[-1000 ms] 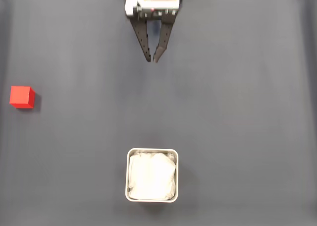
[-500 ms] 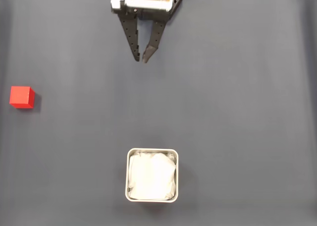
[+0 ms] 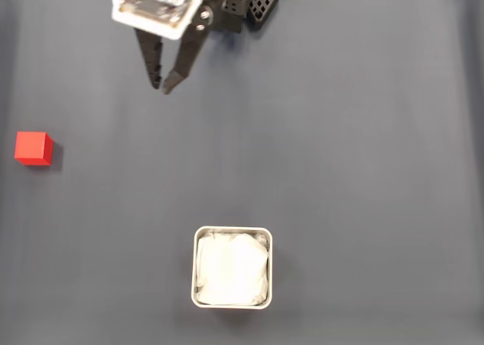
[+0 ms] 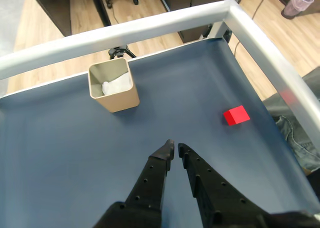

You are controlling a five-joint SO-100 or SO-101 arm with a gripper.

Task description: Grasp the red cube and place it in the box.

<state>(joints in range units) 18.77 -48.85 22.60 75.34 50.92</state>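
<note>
The red cube (image 3: 33, 147) sits on the dark mat at the far left edge of the fixed view; the wrist view has the cube (image 4: 236, 116) to the right, ahead of the fingers. The box (image 3: 232, 229), lined with crumpled white material, stands low in the middle of the fixed view, and in the wrist view the box (image 4: 117, 98) is ahead to the left. My gripper (image 3: 162, 89) hangs near the top, left of centre, well apart from both. Its black fingers are nearly together with nothing between them, as the gripper (image 4: 175, 148) also looks in the wrist view.
A dark grey mat (image 3: 363, 171) covers the whole work surface. In the wrist view a white rail (image 4: 150, 25) frames the mat's far and right sides, with wooden floor beyond and denim fabric (image 4: 295, 133) just outside the right rail.
The gripper has swung to the left in the fixed view, toward the cube's side, with its fingers staying close together. Cube and box have not moved.
</note>
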